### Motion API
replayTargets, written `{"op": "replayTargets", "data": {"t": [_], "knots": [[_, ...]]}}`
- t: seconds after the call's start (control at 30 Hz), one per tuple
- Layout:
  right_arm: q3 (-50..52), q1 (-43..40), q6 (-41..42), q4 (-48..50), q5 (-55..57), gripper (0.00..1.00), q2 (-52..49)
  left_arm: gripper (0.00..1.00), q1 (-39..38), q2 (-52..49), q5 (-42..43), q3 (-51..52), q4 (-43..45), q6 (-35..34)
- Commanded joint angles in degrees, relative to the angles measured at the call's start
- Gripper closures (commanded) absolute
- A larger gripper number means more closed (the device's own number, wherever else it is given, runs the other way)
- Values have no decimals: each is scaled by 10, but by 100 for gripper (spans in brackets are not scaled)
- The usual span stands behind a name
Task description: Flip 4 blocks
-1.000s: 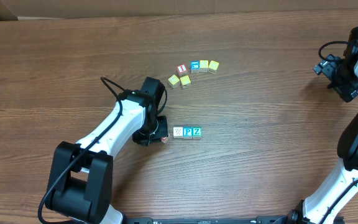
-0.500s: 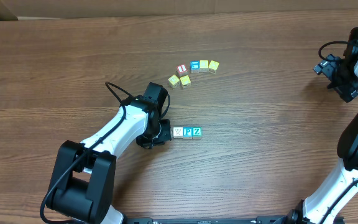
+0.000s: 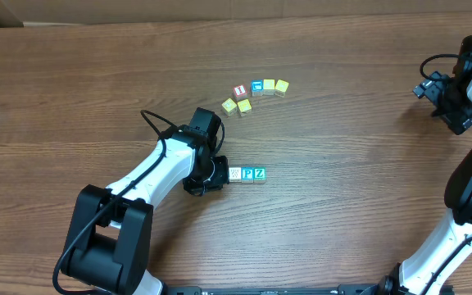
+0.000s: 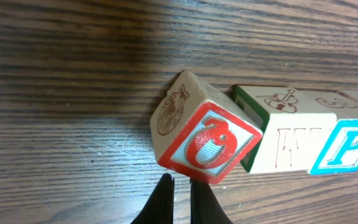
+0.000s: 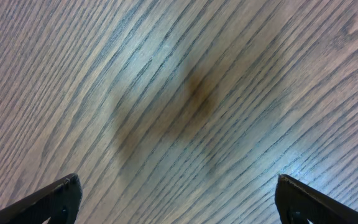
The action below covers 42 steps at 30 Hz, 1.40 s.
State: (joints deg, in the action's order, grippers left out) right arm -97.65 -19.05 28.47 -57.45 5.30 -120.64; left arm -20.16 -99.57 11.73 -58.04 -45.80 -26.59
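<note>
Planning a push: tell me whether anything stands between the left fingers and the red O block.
Nothing visible does. The shut left fingers sit right at the edge of the tilted red O block, which leans on the whitish block.

We saw four small wooden letter cubes in one row. The red-framed "O" cube [image 4: 207, 140] sat tilted and askew at the left end, a brown drawing on its side, its corner against the whitish cube [image 4: 284, 140]. That one lay flat, a violin on its green-edged side. The blue "P" cube [image 3: 248, 174] and green "Z" cube [image 3: 260, 173] followed, touching, letters up.
</note>
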Motion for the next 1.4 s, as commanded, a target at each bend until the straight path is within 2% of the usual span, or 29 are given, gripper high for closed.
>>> {"op": "replayTargets", "data": {"t": [0.0,0.17,0.33,0.5,0.67,0.83,1.03,1.37], "knots": [[-10,1,0,3,-1,0,5,96,-2,-4,17,2,-3,2],[-10,1,0,3,-1,0,5,96,0,2,9,-15,-8,9],[-10,1,0,3,-1,0,5,96,0,11,-38,-56,-45,9],[-10,1,0,3,-1,0,5,96,0,11,-106,-72,-66,9],[-10,1,0,3,-1,0,5,96,0,6,-202,-69,-51,-11],[-10,1,0,3,-1,0,5,96,-2,-1,-198,-67,-34,-11],[-10,1,0,3,-1,0,5,96,-7,-5,-191,-17,55,-11],[-10,1,0,3,-1,0,5,96,-7,-5,-122,-12,47,-11]]}}
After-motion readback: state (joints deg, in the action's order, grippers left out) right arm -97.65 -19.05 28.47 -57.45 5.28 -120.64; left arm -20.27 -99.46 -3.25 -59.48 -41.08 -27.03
